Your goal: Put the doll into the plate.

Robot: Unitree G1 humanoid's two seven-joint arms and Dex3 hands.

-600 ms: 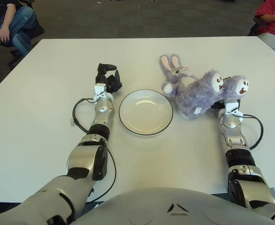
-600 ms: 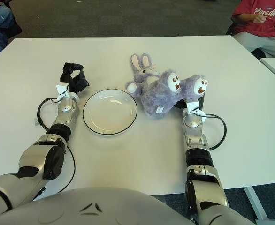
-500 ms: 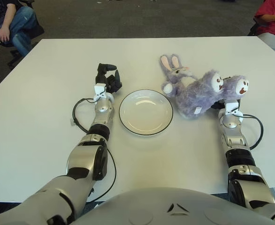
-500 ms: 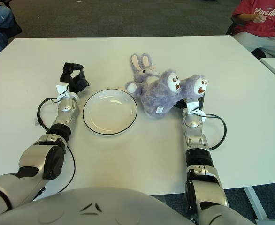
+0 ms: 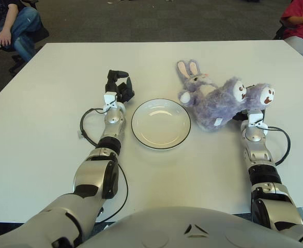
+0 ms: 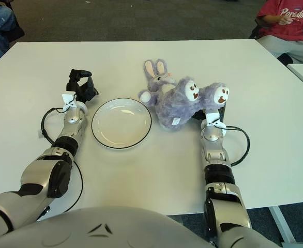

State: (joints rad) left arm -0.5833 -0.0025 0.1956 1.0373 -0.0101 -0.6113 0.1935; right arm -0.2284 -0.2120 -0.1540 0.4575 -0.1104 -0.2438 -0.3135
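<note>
Roughly mid-table: white plate with dark rim (image 5: pixel 161 123), empty, on white table (image 5: pixel 48 103), nearer the front edge than the back. Purple plush bunny doll (image 5: pixel 213 98) lying on its side just right of plate, not in it; pink-lined ears pointing toward back edge, two round feet with brown-marked white soles toward right edge, white tag showing at its underside. Left hand (image 5: pixel 118 85) just left of plate, near its upper-left rim, black fingers curled loosely, holding nothing, apart from plate. Right hand (image 6: pixel 217 109) tucked under and behind doll's feet, mostly hidden by plush; cannot tell finger state or whether gripping. Right forearm running back toward front edge, black cable looping beside it on right. Left forearm likewise, cable loop on its left side. Seated person in jeans (image 5: pixel 12 23) past back-left corner, person in red shirt (image 6: pixel 286 20) past back-right corner
</note>
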